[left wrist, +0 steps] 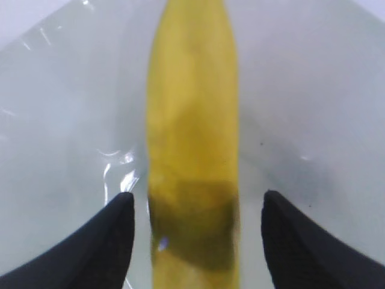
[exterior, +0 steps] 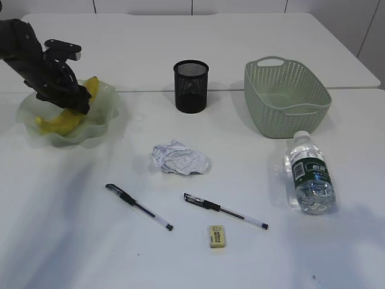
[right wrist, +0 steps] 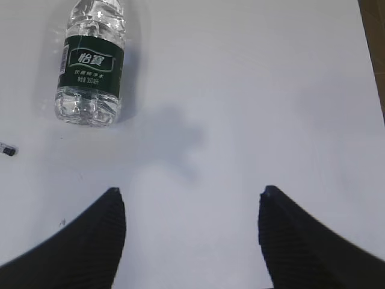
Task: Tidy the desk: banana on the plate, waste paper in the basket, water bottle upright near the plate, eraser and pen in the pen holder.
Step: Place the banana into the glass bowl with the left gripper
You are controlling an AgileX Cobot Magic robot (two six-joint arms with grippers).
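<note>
A: Where is the banana [exterior: 62,122] seen?

B: It is seen lying in the pale green wavy plate [exterior: 107,103] at the left of the white surface [exterior: 180,54]. The left pincer [left wrist: 198,208] is held low over it, its fingers [left wrist: 102,241] spread on either side of the fruit with a gap visible on each side, so nothing is clamped.

A: And the right pincer [right wrist: 191,198]?

B: It is shown spread apart above bare surface, nothing between its fingers. The water bottle [right wrist: 91,60] is seen lying on its side ahead of it and to its left.

A: How is the rest arranged?

B: The crumpled waste paper [exterior: 180,159] is found near the middle of the surface. Two pens are laid in front of it, the left pen [exterior: 138,207] and the right pen [exterior: 225,211], well apart. The eraser [exterior: 216,235] is placed just in front of the right pen. The black mesh pen holder [exterior: 191,86] is stood upright behind the paper, and the green basket [exterior: 301,108] is set to its right, with the bottle in front of the basket.
</note>
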